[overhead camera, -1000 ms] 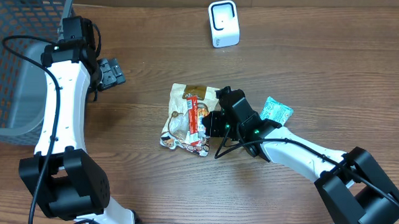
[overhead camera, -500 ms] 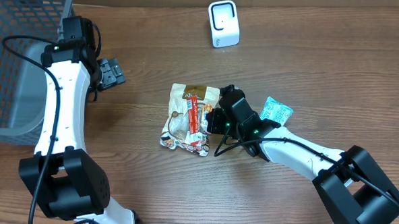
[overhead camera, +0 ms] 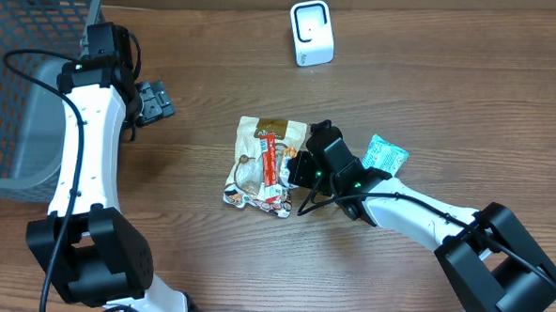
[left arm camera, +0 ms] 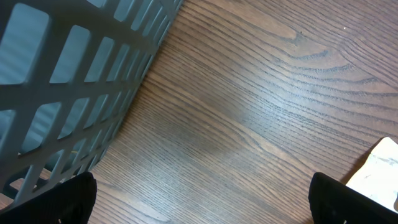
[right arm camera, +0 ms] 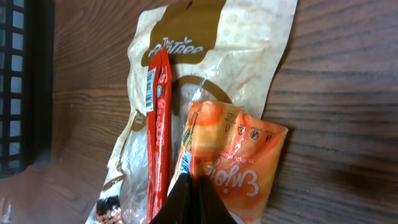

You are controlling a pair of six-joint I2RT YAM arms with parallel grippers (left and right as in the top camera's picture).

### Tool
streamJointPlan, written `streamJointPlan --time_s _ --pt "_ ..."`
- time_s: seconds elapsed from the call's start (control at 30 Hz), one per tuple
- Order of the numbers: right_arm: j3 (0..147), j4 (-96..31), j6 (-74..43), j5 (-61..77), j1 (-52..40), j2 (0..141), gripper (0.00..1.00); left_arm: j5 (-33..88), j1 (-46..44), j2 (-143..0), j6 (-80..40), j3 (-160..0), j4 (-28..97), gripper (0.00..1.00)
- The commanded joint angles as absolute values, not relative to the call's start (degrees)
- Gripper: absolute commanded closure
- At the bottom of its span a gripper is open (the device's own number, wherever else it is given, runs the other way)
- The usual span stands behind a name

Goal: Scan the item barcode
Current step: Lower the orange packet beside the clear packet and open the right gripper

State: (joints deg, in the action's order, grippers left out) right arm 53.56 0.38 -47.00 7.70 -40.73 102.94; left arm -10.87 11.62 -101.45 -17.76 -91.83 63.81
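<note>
Overhead, bench [overhead camera: 469, 80]: a cream snack bag [overhead camera: 258, 141] lay in the middle with a red stick [overhead camera: 268, 158] on it. A white scanner [overhead camera: 312, 32] stood at the far side.
Overhead, right hand [overhead camera: 301, 168]: it was at the bag's right edge.
Left wrist, left hand [left arm camera: 202, 208]: its fingers were wide apart and held nothing, beside the grey basket [left arm camera: 74, 81].
Right wrist, right hand: its fingers were together, with the tips touching the near edge of the orange packet [right arm camera: 233, 155]. The packet lay on the bag, right of the stick.

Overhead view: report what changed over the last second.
The right end effector, shut on the orange packet, edged slightly toward the scanner. Nothing was released. The left end effector stayed open by the basket; the snack bag did not move.
</note>
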Motion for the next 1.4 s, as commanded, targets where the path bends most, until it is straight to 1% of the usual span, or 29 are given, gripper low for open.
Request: streamJointPlan --time_s 0.0,0.2,0.37,0.53,0.73,0.87,1.1,1.13,1.2,1.37 --pt "52.8 0.3 -48.2 11.0 -38.8 103.3 0.96 -10.5 11.6 -100.0 -16.7 -92.7 63.8 0.00" --pt "52.8 -1.5 -48.0 15.7 -35.7 103.3 0.96 -10.5 11.6 -100.0 -16.7 -92.7 63.8 0.00" --pt "52.5 -3.2 -48.0 17.5 -35.3 103.3 0.96 -10.5 11.6 -100.0 -16.7 -92.7 63.8 0.00" --pt "50.6 3.2 -48.1 19.9 -35.1 103.3 0.96 -10.5 11.6 -100.0 -16.7 -92.7 63.8 0.00" --pt "49.7 5.0 -48.1 21.0 -34.0 103.3 0.96 -10.5 11.6 -100.0 -16.7 -92.7 63.8 0.00" --pt "46.2 11.0 -48.9 22.8 -33.1 103.3 0.96 -10.5 11.6 -100.0 -16.7 -92.7 63.8 0.00" --pt "44.9 12.0 -47.8 24.1 -32.3 103.3 0.96 -10.5 11.6 -100.0 -16.7 -92.7 63.9 0.00" --pt "44.9 11.9 -47.8 24.1 -32.3 103.3 0.91 -10.5 11.6 -100.0 -16.7 -92.7 63.8 0.00" --pt "44.9 11.9 -47.8 24.1 -32.3 103.3 0.85 -10.5 11.6 -100.0 -16.7 -92.7 63.8 0.00" --pt "44.9 11.9 -47.7 24.1 -32.3 103.2 0.75 -10.5 11.6 -100.0 -16.7 -92.7 63.9 0.00"
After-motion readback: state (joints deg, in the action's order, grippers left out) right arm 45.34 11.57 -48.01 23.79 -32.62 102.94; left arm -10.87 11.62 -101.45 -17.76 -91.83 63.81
